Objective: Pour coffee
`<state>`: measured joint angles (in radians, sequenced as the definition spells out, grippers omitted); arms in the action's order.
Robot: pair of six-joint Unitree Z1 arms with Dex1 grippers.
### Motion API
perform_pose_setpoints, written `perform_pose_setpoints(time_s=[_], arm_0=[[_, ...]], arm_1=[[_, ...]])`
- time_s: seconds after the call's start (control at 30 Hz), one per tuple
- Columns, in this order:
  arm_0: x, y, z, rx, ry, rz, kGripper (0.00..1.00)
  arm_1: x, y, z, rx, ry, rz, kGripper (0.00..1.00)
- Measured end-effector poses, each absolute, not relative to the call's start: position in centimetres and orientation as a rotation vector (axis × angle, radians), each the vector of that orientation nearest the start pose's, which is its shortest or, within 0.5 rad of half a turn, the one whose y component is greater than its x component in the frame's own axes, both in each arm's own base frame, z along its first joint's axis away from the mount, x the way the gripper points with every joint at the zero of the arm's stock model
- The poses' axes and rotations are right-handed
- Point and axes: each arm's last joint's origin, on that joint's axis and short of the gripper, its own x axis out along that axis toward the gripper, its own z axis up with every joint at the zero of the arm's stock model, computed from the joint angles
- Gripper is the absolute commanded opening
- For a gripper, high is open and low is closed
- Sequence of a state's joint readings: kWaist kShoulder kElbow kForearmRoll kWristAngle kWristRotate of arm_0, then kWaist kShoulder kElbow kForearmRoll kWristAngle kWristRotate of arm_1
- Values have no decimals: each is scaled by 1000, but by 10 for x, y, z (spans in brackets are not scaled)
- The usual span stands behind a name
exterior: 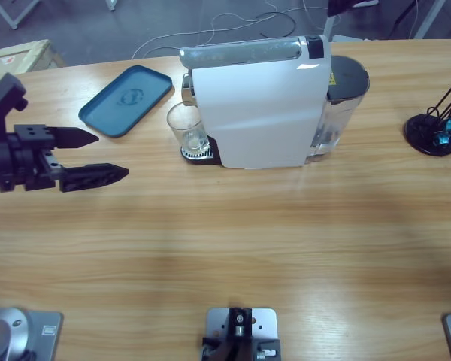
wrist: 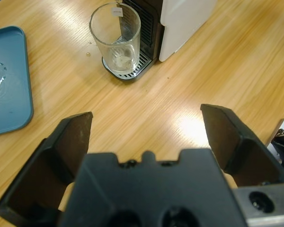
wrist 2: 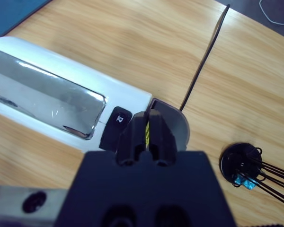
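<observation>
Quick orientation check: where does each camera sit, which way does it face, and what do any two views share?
High view: fixed overhead, looking down on the table; left gripper enters from the left, open.
Left wrist view: looks along open jaws toward the glass on the drip tray.
Right wrist view: above the coffee machine, right gripper shut.
Shared: glass, machine, blue tray.

Even, bright overhead light throws glare on the wooden table (wrist: 189, 125) and the machine's chrome top (wrist 2: 47, 101).

my workplace, a robotics lab: long wooden desk (exterior: 233, 241) carrying a white coffee machine (exterior: 259, 105), loose cables (exterior: 233, 26) trailing over the grey floor (exterior: 98, 30) behind, cardboard box (exterior: 22, 54) at left.
</observation>
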<state>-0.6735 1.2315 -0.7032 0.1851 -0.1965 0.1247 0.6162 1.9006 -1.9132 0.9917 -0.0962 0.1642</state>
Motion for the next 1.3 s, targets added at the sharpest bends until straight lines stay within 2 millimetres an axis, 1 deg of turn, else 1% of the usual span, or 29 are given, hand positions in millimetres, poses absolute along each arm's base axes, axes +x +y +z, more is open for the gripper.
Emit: perform_pose_setpoints(time_s=[0.37, 0.63, 0.83, 1.3], arm_0=[[143, -126, 295, 287, 663, -874, 982], [143, -126, 295, 287, 663, -874, 982], [142, -125, 293, 289, 672, -873, 982], [143, -126, 289, 293, 687, -873, 982]], arm_1=[[317, 238, 395, -199, 978, 464, 0], [317, 238, 395, -199, 979, 465, 0], [322, 241, 387, -206, 998, 461, 0], [322, 241, 387, -207, 998, 461, 0]])
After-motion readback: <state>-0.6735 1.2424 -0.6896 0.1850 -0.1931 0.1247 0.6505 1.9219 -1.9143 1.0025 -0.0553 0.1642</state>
